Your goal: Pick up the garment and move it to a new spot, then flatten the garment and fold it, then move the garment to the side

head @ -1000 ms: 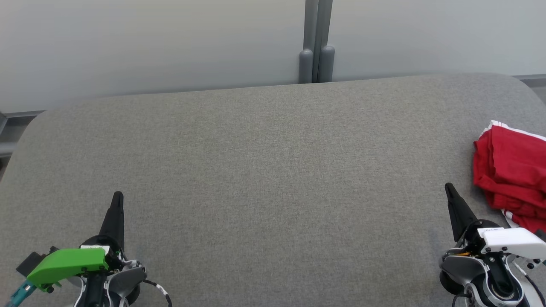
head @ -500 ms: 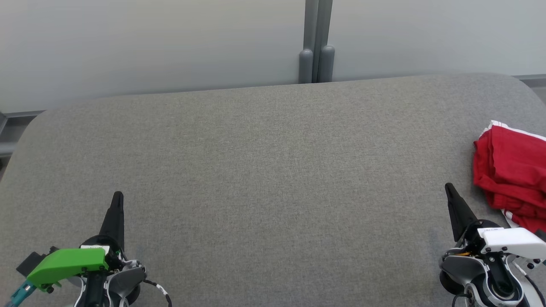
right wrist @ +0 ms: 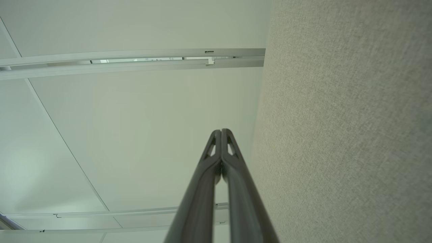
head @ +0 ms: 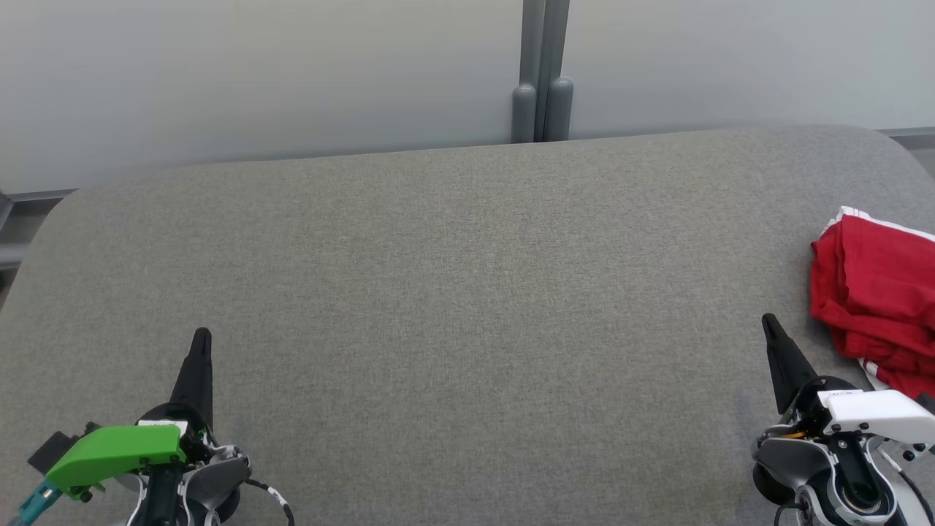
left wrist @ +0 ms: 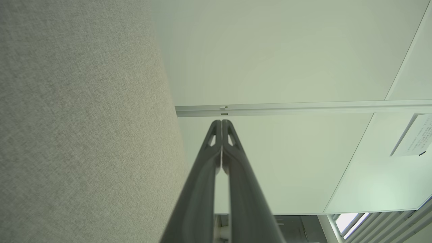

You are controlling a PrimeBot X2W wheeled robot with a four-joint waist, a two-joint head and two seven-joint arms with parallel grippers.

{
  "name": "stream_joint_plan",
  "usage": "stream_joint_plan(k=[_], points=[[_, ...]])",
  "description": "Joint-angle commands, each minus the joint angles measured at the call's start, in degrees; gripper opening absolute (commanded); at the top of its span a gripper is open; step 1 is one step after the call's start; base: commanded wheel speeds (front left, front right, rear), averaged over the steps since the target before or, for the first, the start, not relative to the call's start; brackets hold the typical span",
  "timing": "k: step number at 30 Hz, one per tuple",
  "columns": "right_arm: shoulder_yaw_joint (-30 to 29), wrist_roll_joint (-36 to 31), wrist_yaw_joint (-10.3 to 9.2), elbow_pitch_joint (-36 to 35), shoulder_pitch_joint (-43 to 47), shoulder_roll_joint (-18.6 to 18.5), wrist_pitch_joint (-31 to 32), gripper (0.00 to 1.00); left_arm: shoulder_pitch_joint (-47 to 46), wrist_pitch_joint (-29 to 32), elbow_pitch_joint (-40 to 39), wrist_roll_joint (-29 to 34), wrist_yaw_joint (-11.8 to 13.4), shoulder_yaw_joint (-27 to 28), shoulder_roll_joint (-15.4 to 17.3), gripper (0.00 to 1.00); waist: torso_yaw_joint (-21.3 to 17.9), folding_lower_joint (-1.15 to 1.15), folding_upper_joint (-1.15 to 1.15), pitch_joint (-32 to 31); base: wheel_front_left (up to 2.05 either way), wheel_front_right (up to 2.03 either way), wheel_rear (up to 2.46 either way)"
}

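One red garment (head: 873, 292); one grey table (head: 467, 277); two pincers, left pincer (head: 201, 336) and right pincer (head: 768, 321).

Grey fabric-covered table (head: 453, 277) — rounded corners; red garment (head: 876, 292), white-trimmed, folded at the table's right edge.

No legible text; wall notice (left wrist: 412, 135) (print too small).
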Motion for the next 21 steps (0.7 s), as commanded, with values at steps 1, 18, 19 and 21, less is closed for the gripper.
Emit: stream_joint_plan(k=[1,18,19,21], points=[[0.1,0.3,0.04,-0.2,-0.3,-0.3,0.2,0.00,-0.8,0.2,-0.1,0.0,-0.3,0.1,0.0,0.00,0.0,0.00,0.00,0.0,0.00,0.00,0.00],[0.1,0.3,0.04,-0.2,-0.3,-0.3,0.2,0.00,-0.8,0.2,-0.1,-0.1,-0.3,0.1,0.0,0.00,0.0,0.00,0.00,0.0,0.00,0.00,0.00],[0.1,0.3,0.04,-0.2,-0.3,-0.3,0.2,0.00,-0.8,0.2,-0.1,-0.1,-0.3,0.1,0.0,0.00,0.0,0.00,0.00,0.0,0.00,0.00,0.00],[0.1,0.3,0.04,-0.2,-0.3,-0.3,0.2,0.00,-0.8,0.2,-0.1,-0.1,-0.3,0.1,0.0,0.00,0.0,0.00,0.00,0.0,0.00,0.00,0.00]])
